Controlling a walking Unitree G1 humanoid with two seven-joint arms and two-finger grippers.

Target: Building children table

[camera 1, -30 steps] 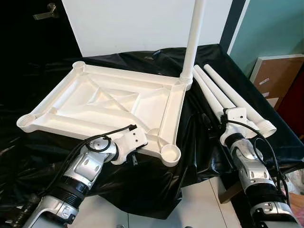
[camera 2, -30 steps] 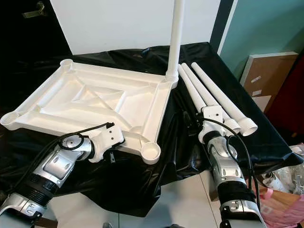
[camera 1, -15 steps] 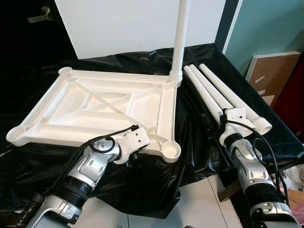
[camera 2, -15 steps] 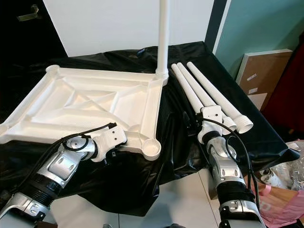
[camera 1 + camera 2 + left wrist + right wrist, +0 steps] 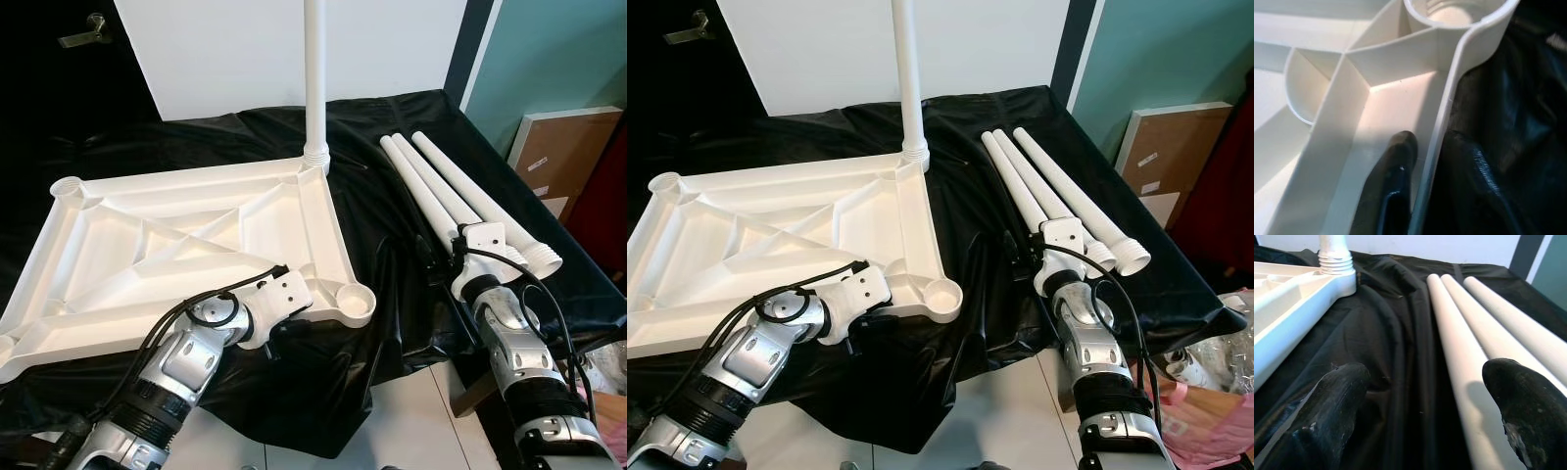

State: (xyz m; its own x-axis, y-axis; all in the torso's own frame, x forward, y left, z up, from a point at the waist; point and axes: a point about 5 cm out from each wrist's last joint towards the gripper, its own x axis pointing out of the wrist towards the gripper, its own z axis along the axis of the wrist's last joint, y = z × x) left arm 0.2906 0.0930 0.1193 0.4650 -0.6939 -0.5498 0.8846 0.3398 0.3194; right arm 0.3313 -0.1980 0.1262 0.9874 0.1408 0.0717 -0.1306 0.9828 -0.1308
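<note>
We are partway through building the children's table: the white table top panel [image 5: 186, 255] is lying underside up on the black-draped tabletop [image 5: 392, 294], with one leg [image 5: 315, 78] already standing upright in its far corner socket. Our left end effector [image 5: 279, 328] is gripping the panel's near rim just beside the empty near corner socket [image 5: 355, 305]; in the left wrist view one black finger [image 5: 1388, 191] is pressing inside the rim, so we judge it closed on that edge.

Our right end effector [image 5: 1425, 396] is hovering with its fingers spread wide, one finger over the nearest of the three loose legs [image 5: 460, 201], which are lying side by side to the right of the panel, not yet gripped.

We think the next move calls for closing on that nearest leg, lifting it, and carrying its threaded end to the near corner socket. The crumpled black cloth between the legs and the panel could snag. A framed board [image 5: 568, 157] is leaning against the teal wall beyond the legs.
</note>
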